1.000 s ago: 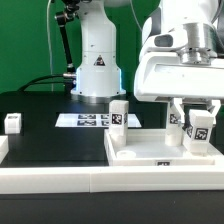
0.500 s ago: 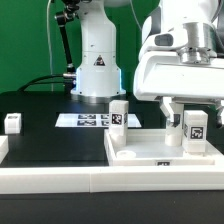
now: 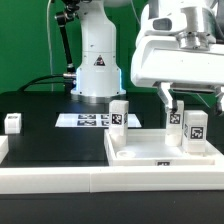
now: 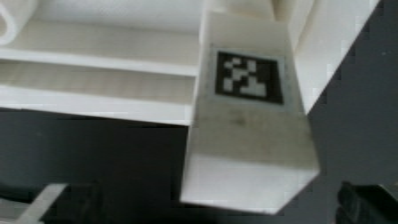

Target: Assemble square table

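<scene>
The square table's white slab (image 3: 150,152) lies flat at the exterior view's right, rims up. Three tagged white legs stand upright on it: one (image 3: 119,114) at its back left corner, one (image 3: 197,129) at its back right, one at its front right. My gripper (image 3: 190,100) hangs open just above the right leg, fingers (image 3: 166,98) apart and clear of it. In the wrist view that leg (image 4: 249,130) rises toward the camera with its tag facing me, between my gripper's (image 4: 217,208) dark fingertips (image 4: 63,205), not touched. The slab (image 4: 89,85) shows behind it. A fourth leg (image 3: 13,122) lies alone at the far left.
The marker board (image 3: 90,120) lies flat on the black surface before the arm's white base (image 3: 97,70). A long white rail (image 3: 60,178) edges the front of the work surface. A green backdrop stands behind.
My gripper has opened, let go of the right leg and risen above it. The leg stays upright on the slab.
</scene>
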